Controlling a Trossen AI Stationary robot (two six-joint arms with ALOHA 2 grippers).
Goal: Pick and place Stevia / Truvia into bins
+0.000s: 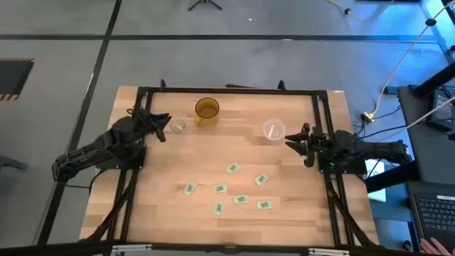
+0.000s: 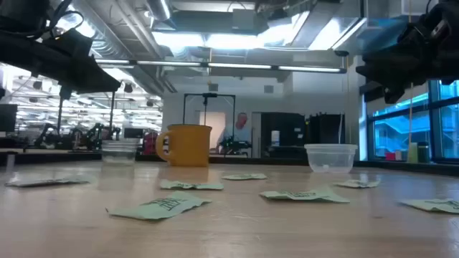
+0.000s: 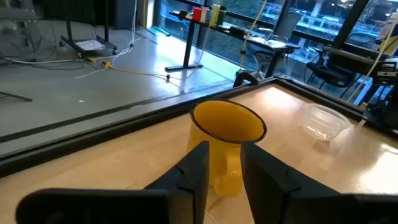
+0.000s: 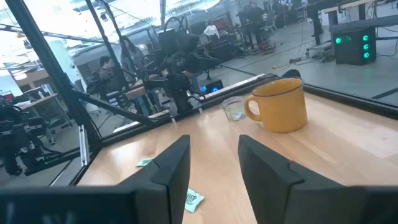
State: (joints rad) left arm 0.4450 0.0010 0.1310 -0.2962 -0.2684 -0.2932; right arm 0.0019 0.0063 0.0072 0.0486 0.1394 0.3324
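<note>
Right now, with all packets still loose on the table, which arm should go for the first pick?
Probably the right. The right gripper hangs open beside the wide clear cup, nearer the packets; the closest packet lies just below it. The left gripper, open by the small glass cup, sits farther off.

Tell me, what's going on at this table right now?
Neither arm is holding anything. The left gripper hangs open by the small glass cup, and the right gripper hangs open by the wider plastic cup. Seven Stevia packets lie scattered on the near half of the wooden table. An amber mug stands between the cups. No packet can be seen in either cup.
</note>
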